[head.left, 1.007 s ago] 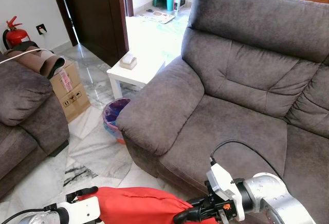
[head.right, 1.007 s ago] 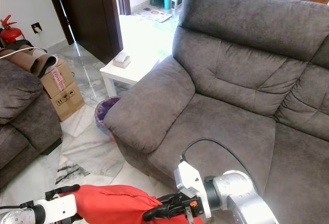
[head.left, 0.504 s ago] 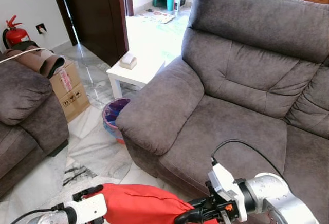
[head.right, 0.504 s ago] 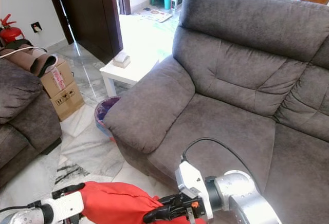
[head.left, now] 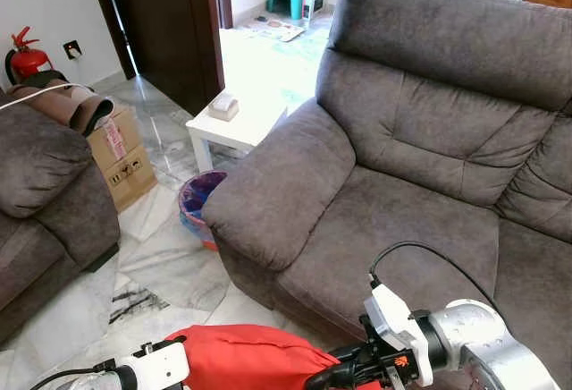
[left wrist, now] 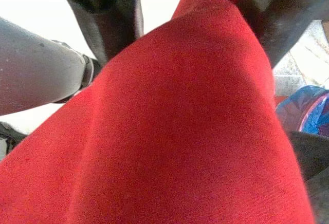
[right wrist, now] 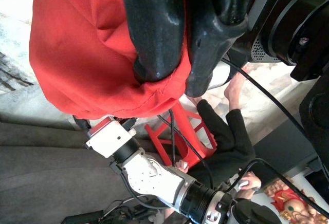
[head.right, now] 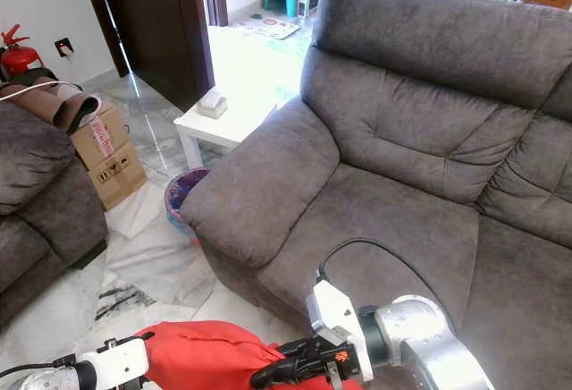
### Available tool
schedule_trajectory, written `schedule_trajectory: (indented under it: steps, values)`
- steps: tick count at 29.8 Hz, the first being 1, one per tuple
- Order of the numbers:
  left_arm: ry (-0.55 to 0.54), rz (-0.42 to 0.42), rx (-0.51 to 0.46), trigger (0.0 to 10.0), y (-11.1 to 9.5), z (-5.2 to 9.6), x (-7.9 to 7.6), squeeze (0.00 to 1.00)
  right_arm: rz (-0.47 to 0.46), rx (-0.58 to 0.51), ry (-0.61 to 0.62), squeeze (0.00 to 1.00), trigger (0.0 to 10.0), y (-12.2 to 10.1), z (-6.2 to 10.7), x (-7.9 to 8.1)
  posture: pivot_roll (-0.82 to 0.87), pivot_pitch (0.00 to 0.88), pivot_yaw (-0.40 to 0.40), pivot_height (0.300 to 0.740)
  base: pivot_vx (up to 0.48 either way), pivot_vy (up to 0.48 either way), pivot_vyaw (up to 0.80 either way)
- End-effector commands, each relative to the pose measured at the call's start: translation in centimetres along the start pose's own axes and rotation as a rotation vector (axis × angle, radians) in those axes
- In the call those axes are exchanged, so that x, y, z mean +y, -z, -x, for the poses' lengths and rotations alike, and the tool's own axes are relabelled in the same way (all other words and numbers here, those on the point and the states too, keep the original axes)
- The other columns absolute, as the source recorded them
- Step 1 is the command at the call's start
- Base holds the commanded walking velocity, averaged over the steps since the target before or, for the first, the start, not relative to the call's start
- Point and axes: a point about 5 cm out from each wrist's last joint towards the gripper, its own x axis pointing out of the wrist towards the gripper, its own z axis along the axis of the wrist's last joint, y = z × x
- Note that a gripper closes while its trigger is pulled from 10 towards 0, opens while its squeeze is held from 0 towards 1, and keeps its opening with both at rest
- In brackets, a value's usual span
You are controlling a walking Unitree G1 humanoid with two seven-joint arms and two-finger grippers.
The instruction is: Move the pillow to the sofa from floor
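Observation:
The red pillow (head.left: pixel 241 359) hangs low in front of me, above the marble floor and just short of the front edge of the grey sofa (head.left: pixel 402 220). My left gripper (left wrist: pixel 187 8) straddles its left end, with one black finger pressed against each side of the fabric. On the pillow's right end, my right gripper (right wrist: pixel 177 75) pinches a fold of red cloth between its closed fingertips (right wrist: pixel 154 64). In the eye views the right gripper (head.left: pixel 326 377) sits at the bottom, beside the sofa seat.
A white side table (head.left: pixel 237 126) holding a tissue box stands left of the sofa arm. Below it is a bin with a blue bag (head.left: pixel 198 195). A cardboard box (head.left: pixel 125 162) and a second sofa (head.left: pixel 40 193) stand at the left. An open doorway lies behind.
The pillow stays held between both grippers at about the same height. My left wrist has moved slightly to the right. The camera has hardly shifted.

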Motion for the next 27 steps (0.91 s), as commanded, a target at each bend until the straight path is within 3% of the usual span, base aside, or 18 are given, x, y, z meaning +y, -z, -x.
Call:
schedule_trajectory:
  steps: [1,27]
  values:
    - [0.035,0.000,-0.023,0.0,-0.22,-0.15,-0.75,0.00,0.071,-0.071,-0.058,0.00,10.0,-1.56,-0.70,0.55,0.05,0.139,-0.032,0.740,0.000,0.000,0.00]
    - [0.071,0.008,-0.067,0.0,-1.09,-0.61,-1.00,0.00,0.047,-0.056,-0.035,0.00,10.0,-0.69,-0.99,0.37,0.05,0.138,-0.025,0.740,0.000,0.000,0.00]
